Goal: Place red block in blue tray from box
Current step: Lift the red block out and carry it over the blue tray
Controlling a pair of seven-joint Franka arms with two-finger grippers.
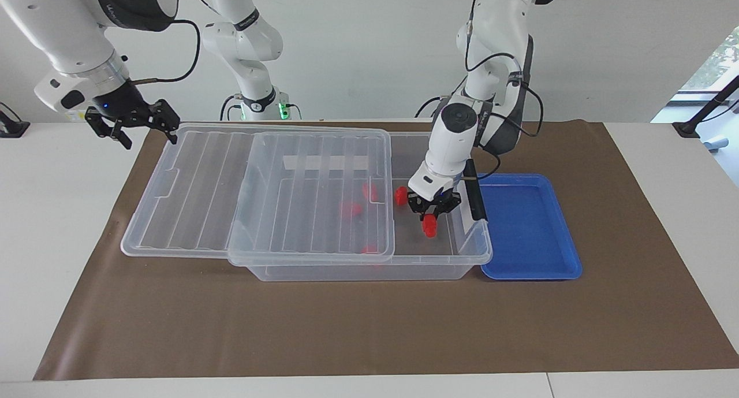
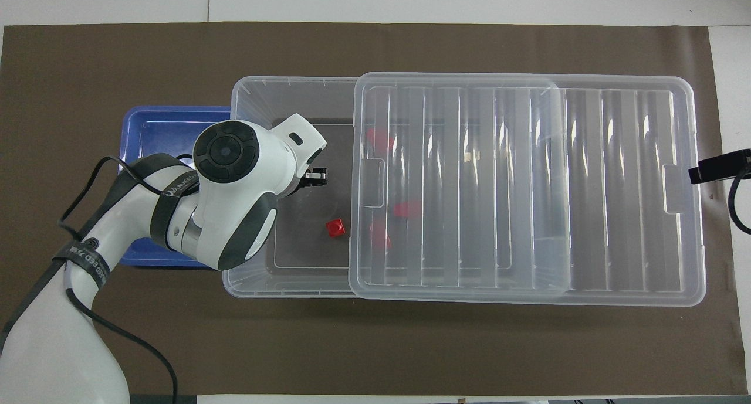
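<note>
Since the left pincer (image 1: 430, 218) is clamped on the red block (image 1: 429, 228) inside the uncovered end of the clear box (image 1: 369, 272), the step in hand looks like the lift out. The block hangs from the fingertips low in the box; whether it is clear of the floor I cannot tell. A straight rise comes first, I judge, high enough to pass the box's end wall and the black latch (image 1: 474, 193) that stands on it, which sit between the pincer and the blue tray (image 1: 528, 253). The tray lies just beside that end of the box, so a short sideways carry, then a low release, should keep the block from bouncing out. A loose red block (image 1: 399, 196) lies near the pincer, nearer to the robots, by the edge of the ribbed lid (image 1: 260, 190); a vertical lift avoids nudging it. The right pincer (image 1: 133, 126) waits, wide, over the surface by the lid's end.
</note>
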